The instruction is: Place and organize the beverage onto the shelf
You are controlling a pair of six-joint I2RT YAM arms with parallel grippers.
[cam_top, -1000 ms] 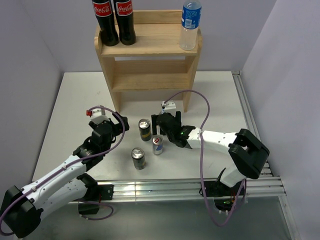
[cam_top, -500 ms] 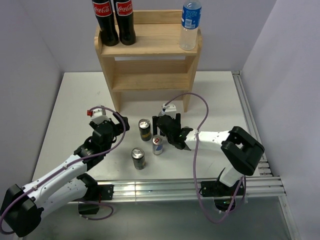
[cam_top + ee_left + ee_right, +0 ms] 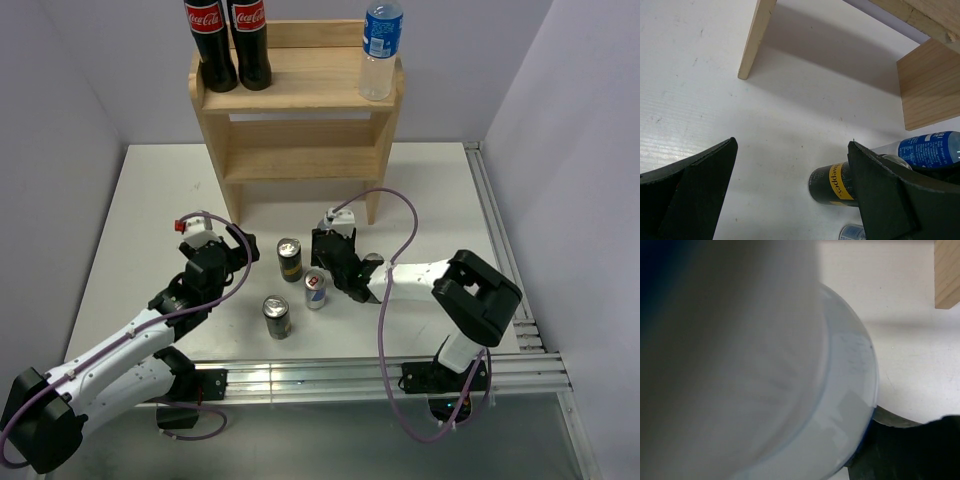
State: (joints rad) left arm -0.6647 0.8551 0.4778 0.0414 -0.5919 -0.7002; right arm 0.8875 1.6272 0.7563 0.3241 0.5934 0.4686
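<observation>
**Overhead:** The shelf (image 3: 300,95) stands at the far edge of the bench (image 3: 150,200). Its top tier carries two cola bottles (image 3: 230,45) side by side at the left end and one water bottle (image 3: 380,55) at the right end, apparently like grouped with like. Three cans stand mid-bench, nearer the near edge: a dark can (image 3: 289,259), a slim blue-silver can (image 3: 315,290) and a third can (image 3: 276,316). The right claw (image 3: 328,252) reaches in just right of the dark can and hides whatever it is after. The left claw (image 3: 240,245) hovers left of the cans, apart from them, seemingly keeping out of its partner's way.

**Left wrist:** The left claw (image 3: 792,150) is spread wide, with only bare bench between its fingers. Ahead is the dark can with its yellow band. Just beyond it, near a shelf side panel, is a second water bottle (image 3: 927,149) with a blue label. A black shape, probably the right claw, sits against it.

**Right wrist:** The second water bottle fills nearly the whole frame. That suggests the right claw is straddling it to carry it to the shelf. Whether the fingers have closed on it cannot be told.

**Count:** There are two cola bottles, two water bottles and three cans. Three of these are on the shelf and four are on the bench.
</observation>
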